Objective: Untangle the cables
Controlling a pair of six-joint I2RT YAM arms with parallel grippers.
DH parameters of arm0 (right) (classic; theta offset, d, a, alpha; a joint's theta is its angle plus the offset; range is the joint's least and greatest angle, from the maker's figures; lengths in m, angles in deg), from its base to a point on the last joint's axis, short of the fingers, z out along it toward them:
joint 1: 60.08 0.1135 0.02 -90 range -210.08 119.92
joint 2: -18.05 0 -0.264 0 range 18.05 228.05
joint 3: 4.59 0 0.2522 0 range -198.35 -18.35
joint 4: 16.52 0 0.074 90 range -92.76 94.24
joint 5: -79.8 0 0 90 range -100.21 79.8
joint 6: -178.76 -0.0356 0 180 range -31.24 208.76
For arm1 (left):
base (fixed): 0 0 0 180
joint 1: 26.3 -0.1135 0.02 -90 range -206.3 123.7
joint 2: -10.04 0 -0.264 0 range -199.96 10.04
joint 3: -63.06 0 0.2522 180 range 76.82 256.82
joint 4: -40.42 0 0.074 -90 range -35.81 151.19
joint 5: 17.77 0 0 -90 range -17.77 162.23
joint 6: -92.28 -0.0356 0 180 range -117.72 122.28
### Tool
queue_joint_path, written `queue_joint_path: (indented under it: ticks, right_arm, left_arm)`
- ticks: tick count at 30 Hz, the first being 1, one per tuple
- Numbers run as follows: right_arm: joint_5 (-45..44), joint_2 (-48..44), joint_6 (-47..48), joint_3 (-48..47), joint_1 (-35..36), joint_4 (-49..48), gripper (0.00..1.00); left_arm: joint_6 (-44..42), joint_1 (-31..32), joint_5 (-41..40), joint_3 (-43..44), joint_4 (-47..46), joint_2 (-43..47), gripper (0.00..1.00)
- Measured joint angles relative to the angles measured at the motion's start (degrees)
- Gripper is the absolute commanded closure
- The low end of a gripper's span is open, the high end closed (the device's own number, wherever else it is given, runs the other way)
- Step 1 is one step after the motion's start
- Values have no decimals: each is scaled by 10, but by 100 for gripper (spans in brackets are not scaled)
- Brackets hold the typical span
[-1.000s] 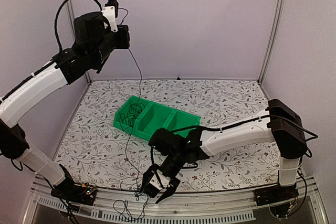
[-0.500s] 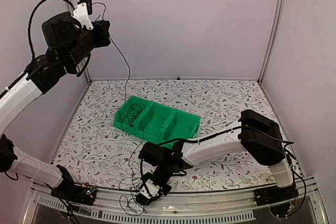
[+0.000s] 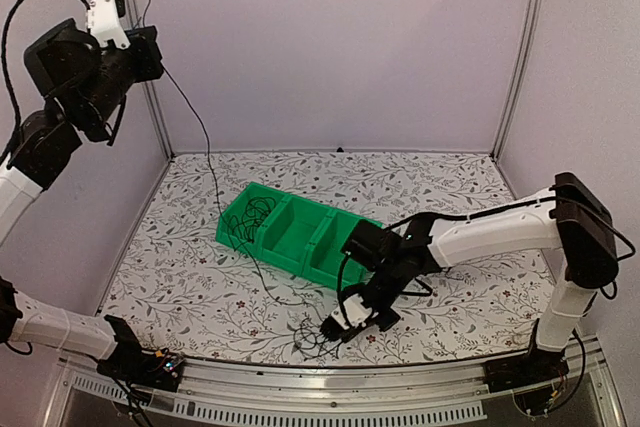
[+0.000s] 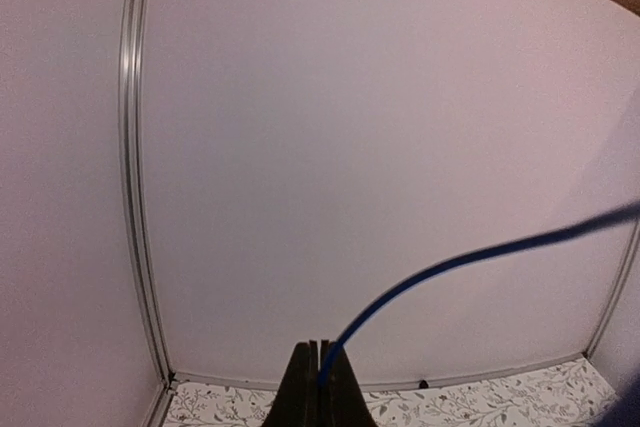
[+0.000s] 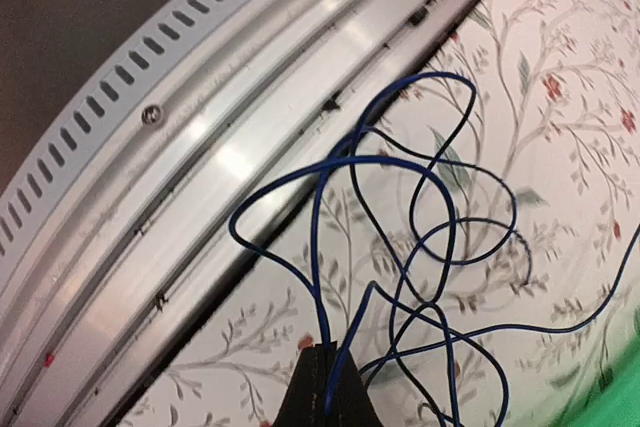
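Where left hand grips, cable runs steeply down, rightward

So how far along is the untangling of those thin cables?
Nothing looks finished. In hand: the left gripper, high up, is shut on a thin blue cable running down to the table; the right gripper is shut on blue strands in a bundle of loops by the front rail. Left: those loops cross over, and more thin dark wires lie in the green plastic bin.
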Motion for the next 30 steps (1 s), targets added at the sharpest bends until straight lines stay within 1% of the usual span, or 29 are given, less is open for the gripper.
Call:
queue_joint_path:
  ticks: [4, 7, 11, 12, 13, 15, 17, 20, 24, 26, 27, 30]
  right_arm:
    - [-31, -128, 9, 73, -128, 38, 100]
    - [-47, -188, 23, 104, -239, 67, 100]
    - [-50, -200, 39, 111, -368, 94, 100]
    - [-50, -200, 46, 111, -419, 97, 100]
    - [-50, -200, 46, 111, -421, 97, 100]
    - [-50, -193, 51, 109, -474, 98, 98]
    - [-48, -165, 51, 95, -520, 102, 95]
    - [-46, -104, 41, 56, -557, 103, 94]
    - [-48, -23, 3, -3, -568, 88, 95]
    - [-47, -2, -15, -19, -568, 83, 93]
    - [-47, 3, -23, -24, -568, 80, 91]
    - [-48, 11, -43, -32, -568, 77, 72]
  left_arm:
    - [-61, 0, -50, 46, -9, 18, 100]
    - [-110, -1, -92, 67, -27, 37, 100]
    - [-168, -1, -148, 72, -48, 60, 100]
    - [-179, -1, -158, 72, -53, 65, 100]
    - [-191, -1, -169, 72, -59, 70, 100]
    - [-214, -1, -188, 75, -74, 77, 100]
    - [-229, -1, -202, 86, -83, 77, 100]
    - [-237, -1, -211, 110, -87, 72, 100]
    - [-232, 4, -212, 143, -80, 52, 100]
    - [-228, 10, -212, 151, -77, 40, 100]
    - [-227, 13, -212, 154, -76, 33, 100]
    - [-224, 21, -210, 164, -71, 9, 100]
